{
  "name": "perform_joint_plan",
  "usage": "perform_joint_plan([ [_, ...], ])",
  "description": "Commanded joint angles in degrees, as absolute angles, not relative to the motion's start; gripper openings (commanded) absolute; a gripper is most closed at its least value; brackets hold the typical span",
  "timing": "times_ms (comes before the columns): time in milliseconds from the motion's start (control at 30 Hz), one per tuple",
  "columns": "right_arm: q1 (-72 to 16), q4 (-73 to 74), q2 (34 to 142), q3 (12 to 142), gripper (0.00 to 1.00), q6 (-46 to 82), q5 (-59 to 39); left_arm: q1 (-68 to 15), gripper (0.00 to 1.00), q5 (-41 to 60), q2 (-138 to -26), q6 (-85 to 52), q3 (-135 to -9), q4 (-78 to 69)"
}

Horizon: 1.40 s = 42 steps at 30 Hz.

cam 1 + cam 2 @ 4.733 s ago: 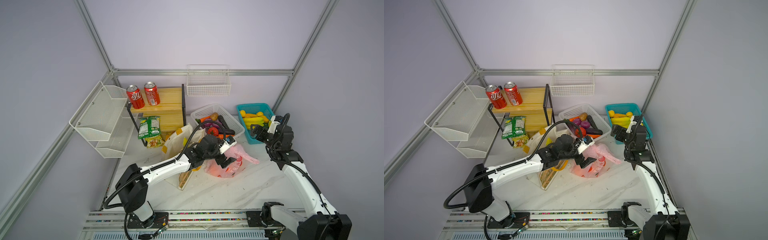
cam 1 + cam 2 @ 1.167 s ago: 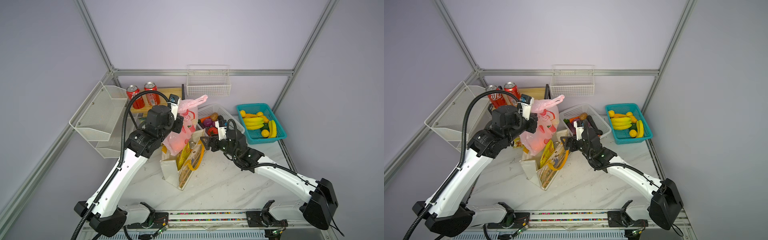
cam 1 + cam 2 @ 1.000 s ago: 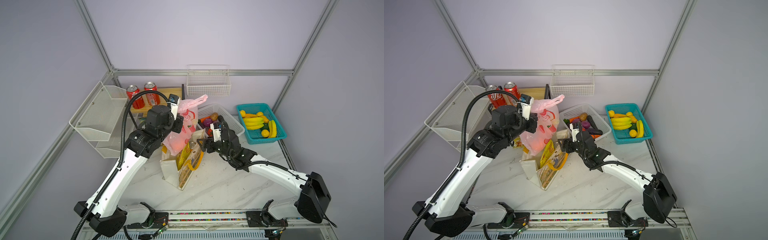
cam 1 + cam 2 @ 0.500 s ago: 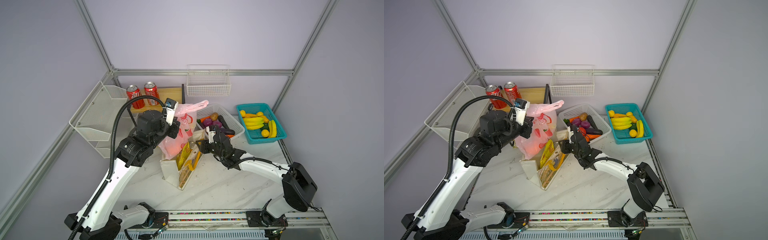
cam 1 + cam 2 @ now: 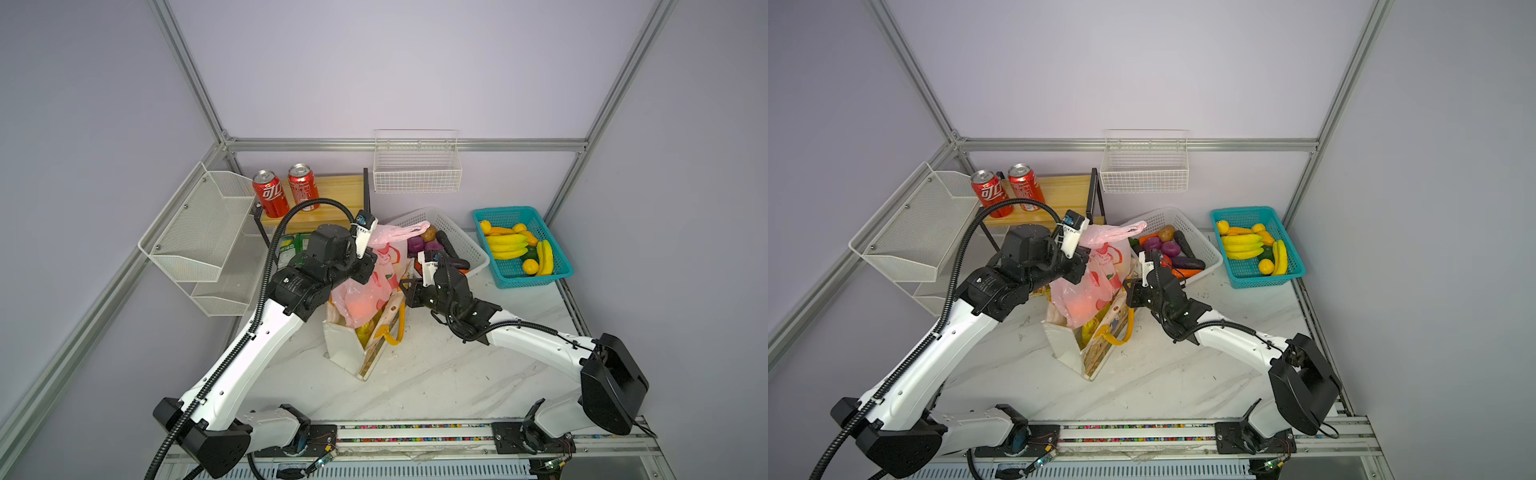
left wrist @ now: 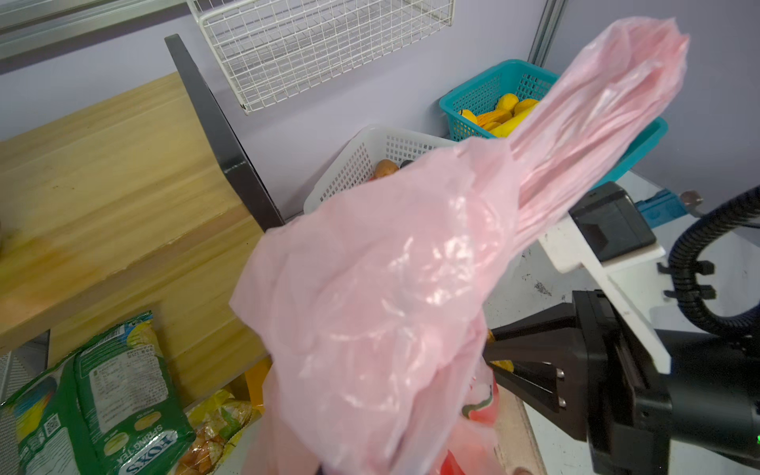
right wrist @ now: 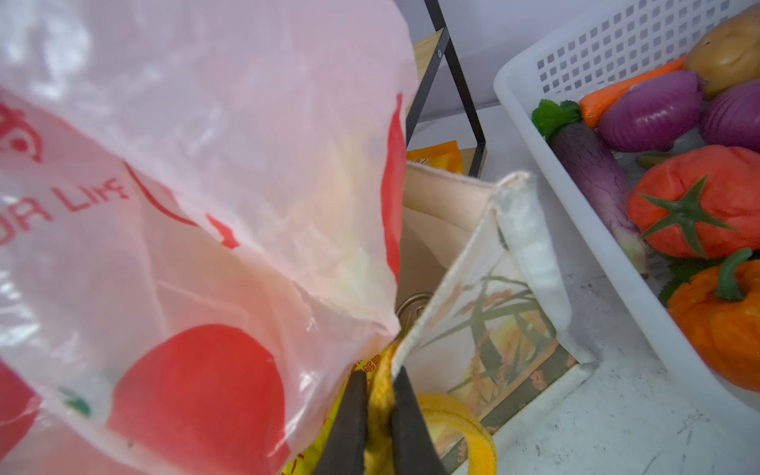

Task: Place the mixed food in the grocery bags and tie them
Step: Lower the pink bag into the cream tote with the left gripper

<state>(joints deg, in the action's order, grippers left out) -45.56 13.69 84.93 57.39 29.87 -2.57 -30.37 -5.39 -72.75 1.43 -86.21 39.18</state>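
Right, the left end effector (image 5: 371,257) is clamped shut on the gathered neck of the pink plastic bag (image 5: 374,286). It hangs that bag directly over the open mouth of the canvas tote (image 5: 345,345), with the bag's lower end about level with the rim as far as I can tell. I read that as 1 bag going down inside the other.

On the far side of the tote from that arm, the right end effector (image 7: 380,415) is pinched closed on the yellow-orange handle (image 7: 452,415). My guess is it pulls that wall outward so the mouth gapes wide and the tote does not topple on the desk (image 5: 436,374).

Inside the tote I count 1 yellow packet (image 5: 368,330) against the printed side and the silver rim of 1 can (image 7: 411,306), its colour hidden. An orange fruit (image 5: 359,309) glows through the pink film, but how many there are I cannot tell.

So that's 2 bags and 2 arms, both busy. Beyond the tote, 2 red cola cans (image 5: 270,199) stand on the wooden shelf (image 5: 332,191), with 1 green crisp packet (image 6: 115,390) below it. There are 2 plastic baskets: the white basket (image 5: 469,249) just beside the tote and the teal basket (image 5: 561,270) well apart from it.
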Motion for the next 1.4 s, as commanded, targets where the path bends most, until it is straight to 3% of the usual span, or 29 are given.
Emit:
perform_joint_plan([
  [0,-45.8,15.7,82.1,58.0,0.06,30.1,-3.1,-30.1,0.00,-6.9,-70.6,-0.8,-86.8,34.2],
  [433,-45.8,18.6,79.1,55.5,0.05,32.8,0.1,-31.9,0.00,-15.6,-67.3,-3.0,-76.8,44.7],
  [667,-45.8,22.9,79.0,53.6,0.04,34.5,-0.3,-35.4,0.00,-17.1,-72.2,-7.9,-75.8,49.6],
  [1100,-45.3,17.1,73.7,55.1,0.04,30.8,6.5,-36.4,0.00,-11.3,-83.2,-6.3,-76.4,56.9],
  [1367,-44.6,17.1,75.5,54.9,0.04,30.3,3.8,-35.0,0.00,-1.0,-85.3,-2.8,-74.4,58.4],
])
